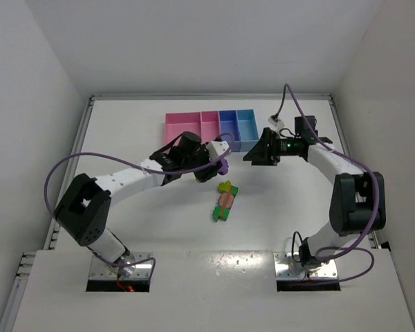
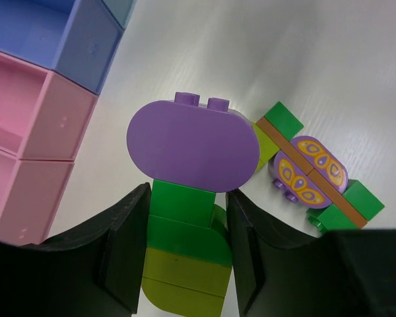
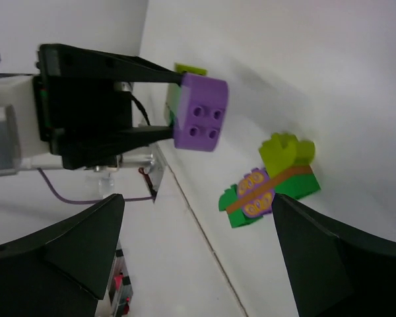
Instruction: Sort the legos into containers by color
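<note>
My left gripper (image 1: 220, 164) is shut on a lego stack (image 2: 185, 228) of green and yellow-green bricks, topped by a rounded purple brick (image 2: 191, 145). The stack hangs just in front of the trays. A second lego cluster (image 1: 225, 200) lies on the table: green bricks, a yellow-green brick, a salmon-brown strip and purple patterned pieces. It shows in the left wrist view (image 2: 313, 175) and the right wrist view (image 3: 267, 188). My right gripper (image 1: 256, 153) is open and empty, facing the held stack (image 3: 199, 122). The row of containers (image 1: 211, 128) stands behind.
The trays run wide pink (image 1: 182, 128), narrow pink (image 1: 209, 124), purple-blue (image 1: 227, 124) and light blue (image 1: 247, 124). The purple-blue tray (image 2: 46, 33) sits behind the held stack, and the pink trays behind it to the left. White walls enclose the table.
</note>
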